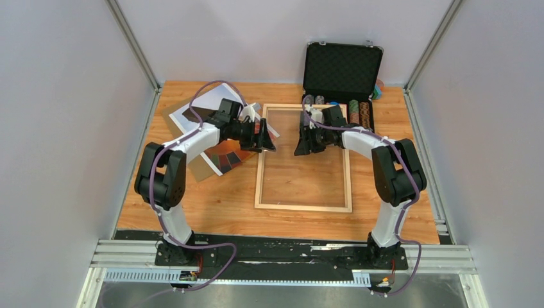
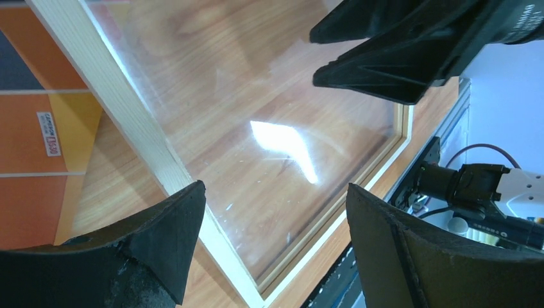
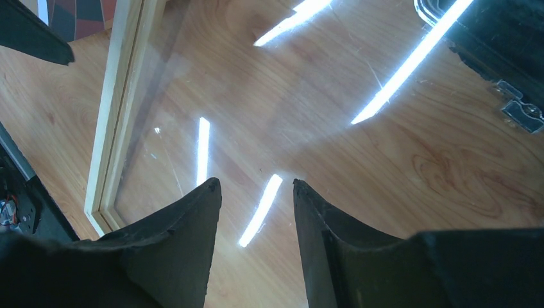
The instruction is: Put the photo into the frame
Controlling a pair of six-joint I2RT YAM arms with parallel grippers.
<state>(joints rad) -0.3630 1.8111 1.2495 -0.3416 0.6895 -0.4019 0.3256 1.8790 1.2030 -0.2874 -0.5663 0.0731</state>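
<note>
The frame (image 1: pixel 303 207) lies flat in the middle of the desk (image 1: pixel 412 239), its long sides running near to far, and the wood grain shows through its clear pane. The photo (image 1: pixel 226 157) lies left of it, turned at an angle on a brown board (image 1: pixel 172 117) (the left arm (image 1: pixel 192 138) crosses over it and hides its middle). In the left wrist view the photo's orange panels (image 2: pixel 38 128) come right up to the frame's left rail (image 2: pixel 128 109). Whether the paper touches the rail or slips under it cannot be told.

The left jaws hang over the far half of that left rail and stand wide apart with nothing between them. One finger (image 2: pixel 160 250) is on the rail's side and the other is over the pane.

The right jaws, on the right arm (image 1: pixel 369 141), are over the far part of the pane and face the left ones. Their fingers (image 3: pixel 186 250) are parted by a narrower gap and hold nothing. Whether they touch the glass cannot be told.

A black case (image 1: pixel 343 64) stands open at the far edge, just beyond the frame's far right corner, with stacked chips (image 1: pixel 359 114) inside.
</note>
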